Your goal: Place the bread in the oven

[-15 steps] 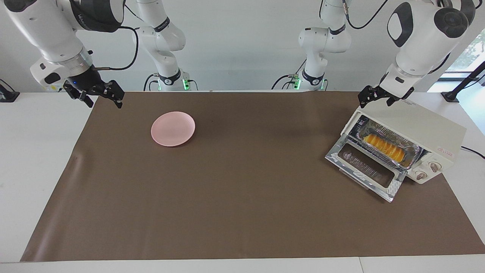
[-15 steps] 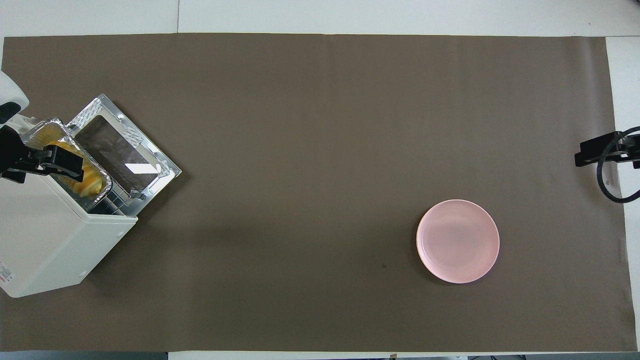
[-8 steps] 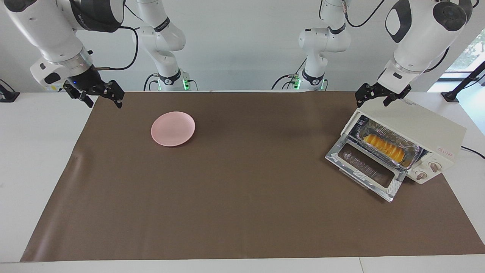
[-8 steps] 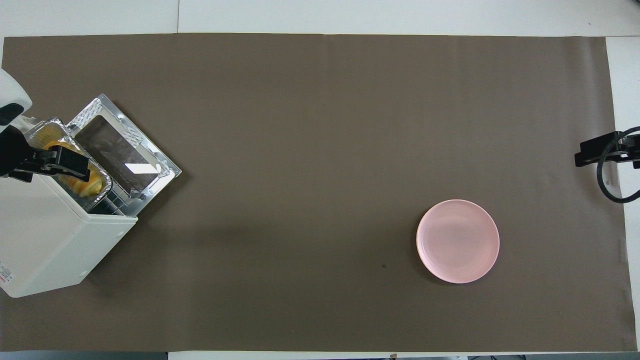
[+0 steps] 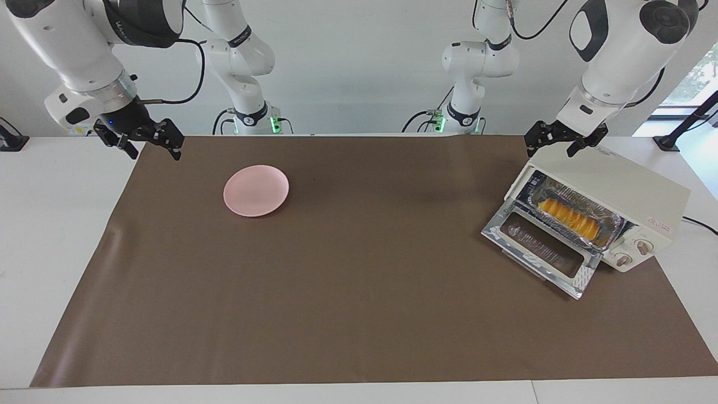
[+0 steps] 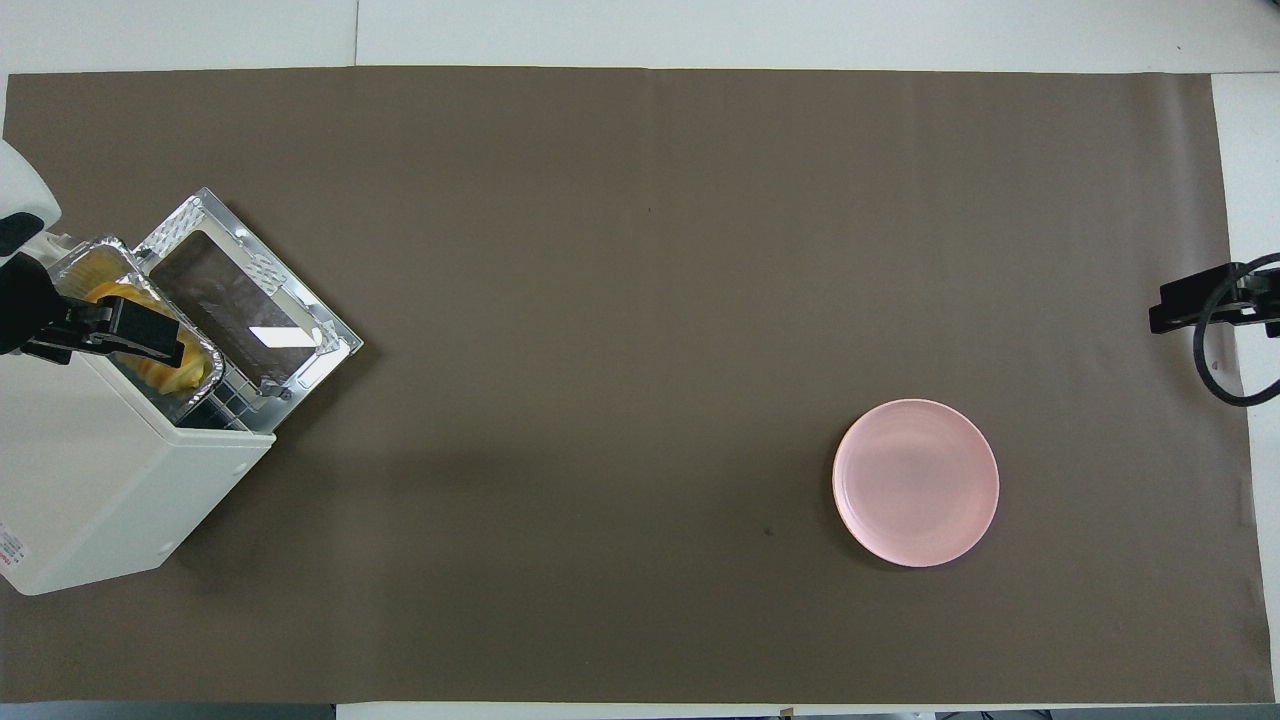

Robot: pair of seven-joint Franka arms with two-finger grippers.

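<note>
The bread [image 5: 567,218] lies in a foil tray [image 5: 611,223] inside the oven [image 5: 628,185], door [image 5: 541,249] dropped open. The left hand [image 5: 558,141] hangs wide and empty above the oven's top; the right hand [image 5: 147,140], also wide, waits over the counter [image 5: 359,314] edge.

Facing view: high camera across the table [image 5: 56,224], looking down at the 2 arm bases at the top; wide, distant framing.

Overhead view: camera high above the robots' end, looking forward and steeply down; tighter on the brown mat [image 6: 640,300].

Shared coverage: the brown mat [image 5: 359,314], the pink plate [image 5: 256,190] [image 6: 916,482] and the oven [image 5: 634,188] [image 6: 90,490], each mirrored between the 2 views, which are half a turn apart. Arm bases appear in the facing view only.
</note>
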